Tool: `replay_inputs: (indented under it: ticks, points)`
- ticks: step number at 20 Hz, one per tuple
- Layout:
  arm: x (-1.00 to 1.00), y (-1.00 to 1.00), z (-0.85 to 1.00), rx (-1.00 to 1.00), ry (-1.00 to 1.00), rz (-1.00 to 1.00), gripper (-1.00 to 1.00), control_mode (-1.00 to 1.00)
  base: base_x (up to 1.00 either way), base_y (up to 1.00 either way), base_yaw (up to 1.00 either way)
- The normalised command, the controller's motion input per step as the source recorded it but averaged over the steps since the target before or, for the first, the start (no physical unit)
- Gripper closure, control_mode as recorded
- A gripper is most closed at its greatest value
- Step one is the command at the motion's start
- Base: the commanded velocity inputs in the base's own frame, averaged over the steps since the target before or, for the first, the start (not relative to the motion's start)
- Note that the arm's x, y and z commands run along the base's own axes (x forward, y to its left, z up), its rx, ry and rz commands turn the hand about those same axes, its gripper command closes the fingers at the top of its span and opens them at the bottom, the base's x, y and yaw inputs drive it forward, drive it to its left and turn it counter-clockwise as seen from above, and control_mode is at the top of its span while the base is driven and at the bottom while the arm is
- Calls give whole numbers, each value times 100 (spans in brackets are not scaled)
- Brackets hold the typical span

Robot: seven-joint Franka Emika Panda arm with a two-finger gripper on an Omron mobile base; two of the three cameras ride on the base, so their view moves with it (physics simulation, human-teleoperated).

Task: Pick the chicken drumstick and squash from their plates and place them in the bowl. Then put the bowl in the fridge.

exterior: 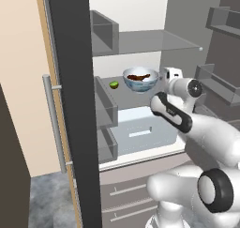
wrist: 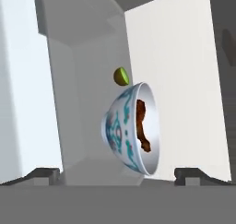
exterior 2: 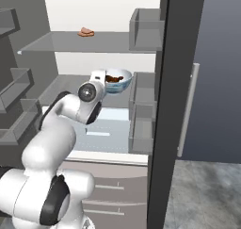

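Steel-grey and tall, the one fridge stands open, its dark door swung out on the left of the left base view, with a long grey handle on it. Inside it is white, with two glass shelves, grey door bins stacked on the doors at either side, and one pale bottom drawer.

One white arm reaches into the fridge. Its hand is spread wide and holds nothing; the two dark fingertips sit apart at the bottom of the hand view, just short of the bowl.

One bowl stands on the lower glass shelf, deep and round, white inside, pale with a blue-green pattern outside. In it lies one chicken drumstick, glossy dark brown and long, resting against the inner wall. Whether the squash is in the bowl I cannot tell.

One small yellow-green lump lies on the same shelf just beside the bowl, apart from it, toward the left in the left base view.

One small reddish-brown piece of food lies on the upper shelf.
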Motion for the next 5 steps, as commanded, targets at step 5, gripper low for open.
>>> replay_inputs:
  ticks: [5]
  points:
    - [-61,0,32,-3,16,-4,-100,-100,0,0,0]
